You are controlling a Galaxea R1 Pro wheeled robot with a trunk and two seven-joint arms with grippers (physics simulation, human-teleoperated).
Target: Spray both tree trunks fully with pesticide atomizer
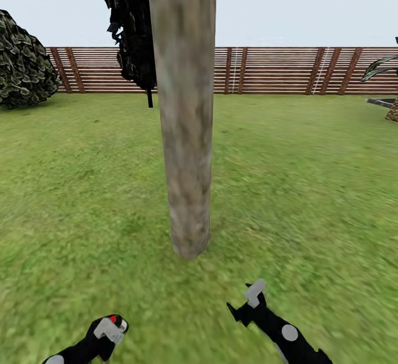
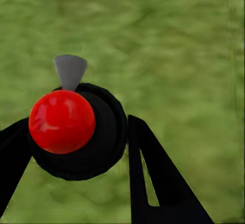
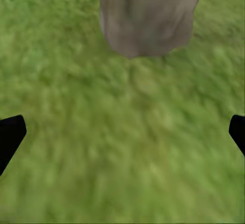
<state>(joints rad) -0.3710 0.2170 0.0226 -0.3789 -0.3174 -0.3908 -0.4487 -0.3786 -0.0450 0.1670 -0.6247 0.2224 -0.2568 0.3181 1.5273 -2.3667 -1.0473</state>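
Ahead, tree trunk [image 1: 185, 132]; left claw [image 2: 76, 142] clamped around pesticide atomizer [image 2: 76, 132], right claw [image 3: 122, 132] spread wide.

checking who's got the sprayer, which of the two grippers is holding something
The left gripper: its fingers clamp the pesticide atomizer, red spot showing. The right gripper is open, with bare grass between its fingers.

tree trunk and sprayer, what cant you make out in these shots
- Tree trunk: the head view's top edge cuts off its crown.
- Pesticide atomizer: left wrist view shows its red cap end-on; label and body are hidden behind it, between the left tool's fingers.
- Right tool: right wrist view's side edges cut off all but its fingertips.
- Any spray on the bark: too blotchy and blurred to tell.
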